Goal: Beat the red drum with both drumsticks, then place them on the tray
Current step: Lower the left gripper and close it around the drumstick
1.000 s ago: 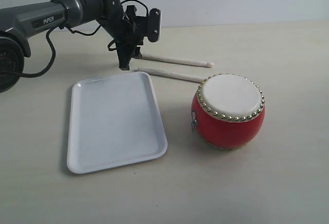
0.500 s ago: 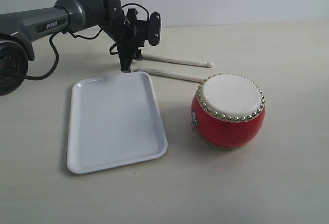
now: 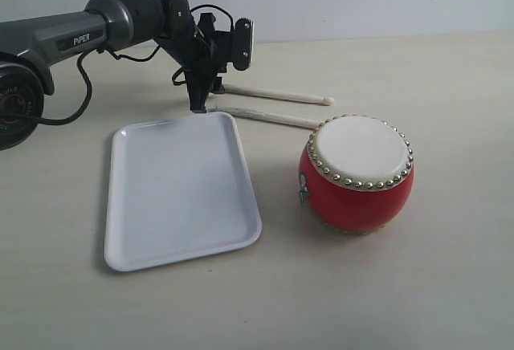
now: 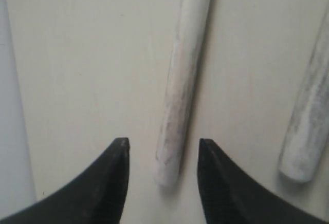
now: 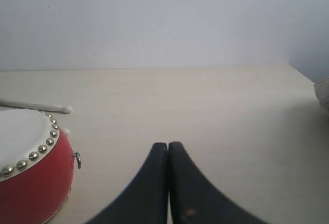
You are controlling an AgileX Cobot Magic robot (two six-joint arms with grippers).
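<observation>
the left gripper [image 4: 162, 146] straddles the end of the nearer drumstick [image 4: 182, 80] with fingers wide, set to pinch it just beyond the tray [image 3: 177, 197], while the right gripper [image 5: 168, 149] sits closed, empty, near the drum [image 3: 357, 181].

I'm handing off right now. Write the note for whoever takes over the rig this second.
Left pincer: open, low over the table, jaws either side of the butt end of the nearer drumstick, not closed on it.
Right pincer: shut, empty, near the red drum.
Farther drumstick lies just behind the nearer one; both are on the table, off the tray.
Done: only the left approach.
Left: grasp both sticks, beat the drum, set them on the tray.
</observation>
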